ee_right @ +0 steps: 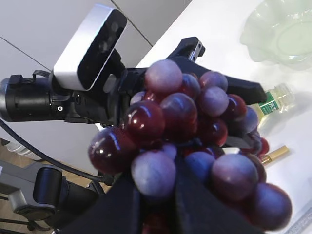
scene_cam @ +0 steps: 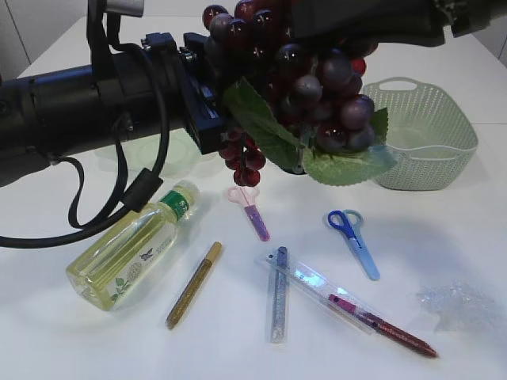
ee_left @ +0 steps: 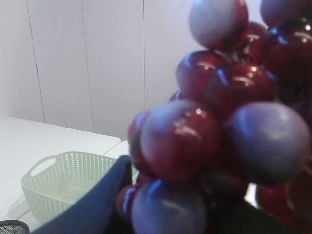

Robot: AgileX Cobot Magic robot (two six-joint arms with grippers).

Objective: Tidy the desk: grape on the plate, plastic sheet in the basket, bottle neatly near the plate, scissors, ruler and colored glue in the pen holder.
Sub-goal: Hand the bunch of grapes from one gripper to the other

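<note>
**Grape bunch held up in the air between both claws**

The grape bunch (scene_cam: 305, 87) is well above the table, hanging in mid-air between the two arms. In the right wrist view the right gripper (ee_right: 158, 204) has its dark fingers (ee_right: 122, 204) pinched together on the bunch from below, grapes bulging out right above them, so that one is clamped on the grapes.

The left gripper (scene_cam: 207, 91) comes in from the left, and its black jaws reach around the far side of the bunch (you see this best from the right wrist camera). They sit right against the grapes, but I honestly can't tell whether they're squeezing or just standing around them.

What each view adds: the left wrist view is almost all grapes, very close and blurry, with one dark finger (ee_left: 97, 204) at the bottom and the basket (ee_left: 53, 187) behind. The right wrist view best shows the pale green plate (ee_right: 282, 34), on the table, off beyond the bunch. The exterior view gives the rest of the desk: bottle (scene_cam: 135, 245) lying on its side at left, gold glue pen (scene_cam: 194, 285) beside it, blue scissors (scene_cam: 354, 241), the clear ruler (scene_cam: 321, 289) across the glitter glue sticks (scene_cam: 279, 294), and the crumpled plastic sheet (scene_cam: 461, 305) at far right.
</note>
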